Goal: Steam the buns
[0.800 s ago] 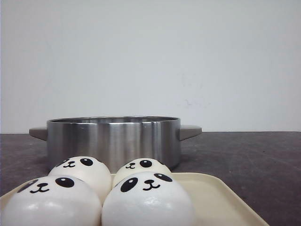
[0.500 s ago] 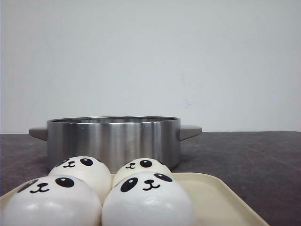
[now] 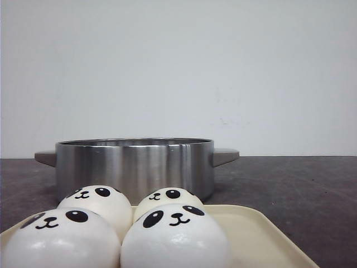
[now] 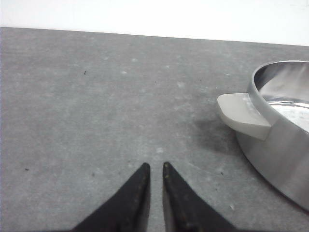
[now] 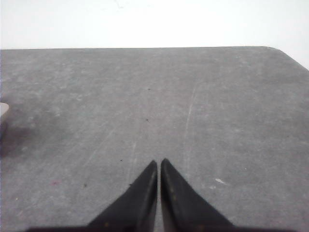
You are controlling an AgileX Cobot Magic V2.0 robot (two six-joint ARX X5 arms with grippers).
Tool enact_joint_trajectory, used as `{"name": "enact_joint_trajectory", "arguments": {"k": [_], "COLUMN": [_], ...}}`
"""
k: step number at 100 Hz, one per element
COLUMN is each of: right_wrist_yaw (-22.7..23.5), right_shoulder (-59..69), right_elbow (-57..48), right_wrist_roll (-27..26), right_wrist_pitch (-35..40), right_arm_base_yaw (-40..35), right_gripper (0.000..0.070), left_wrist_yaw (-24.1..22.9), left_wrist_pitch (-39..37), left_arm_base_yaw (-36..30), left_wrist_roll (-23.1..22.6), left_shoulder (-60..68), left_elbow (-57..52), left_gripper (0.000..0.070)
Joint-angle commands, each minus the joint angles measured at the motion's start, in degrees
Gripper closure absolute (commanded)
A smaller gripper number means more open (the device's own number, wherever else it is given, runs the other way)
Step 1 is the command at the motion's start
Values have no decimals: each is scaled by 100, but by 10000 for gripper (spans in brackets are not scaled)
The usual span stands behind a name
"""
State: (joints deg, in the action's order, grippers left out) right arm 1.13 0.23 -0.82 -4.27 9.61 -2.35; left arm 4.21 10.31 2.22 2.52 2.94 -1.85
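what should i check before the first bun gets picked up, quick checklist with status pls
1. All four buns on the tray: ok, two in front, two behind, packed close together.
2. Pot uncovered and upright behind the tray: ok, open rim shows and no lid is on it.
3. Pot inside free of things: cannot tell, the left wrist view shows only part of its shiny inside.
4. Left gripper empty: ok, but its tips are nearly together, so open it before reaching.
5. Right gripper empty: ok, tips shut over the bare table.
6. Room to grip one bun alone: not ok, the buns touch their neighbours.
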Motion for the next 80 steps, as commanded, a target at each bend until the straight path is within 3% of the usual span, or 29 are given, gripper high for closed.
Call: {"name": "enact_joint_trajectory", "arguments": {"k": [1, 57, 73, 80], "right_wrist_yaw": [-2, 52, 271, 492], "right_shoulder": [-2, -2, -2, -2], "right_elbow": [17, 17, 15, 11], "right_wrist_roll": [22, -22, -573, -914], "right_wrist_pitch": [-59, -278, -802, -1014], "right_arm_base_yaw": [-13, -13, -15, -15], "right_gripper": [693, 694, 694, 693], "left_wrist_yaw": [-22, -22, 24, 188], "left_wrist_pitch": [39, 39, 35, 37], "left_arm_base_yaw": [2, 2, 2, 2], "left_wrist_roll": [-35, -37, 68, 619], "left_shoulder": [-2, -2, -2, -2], "left_elbow": [103, 103, 103, 94], "left_gripper": [700, 700, 700, 700]}}
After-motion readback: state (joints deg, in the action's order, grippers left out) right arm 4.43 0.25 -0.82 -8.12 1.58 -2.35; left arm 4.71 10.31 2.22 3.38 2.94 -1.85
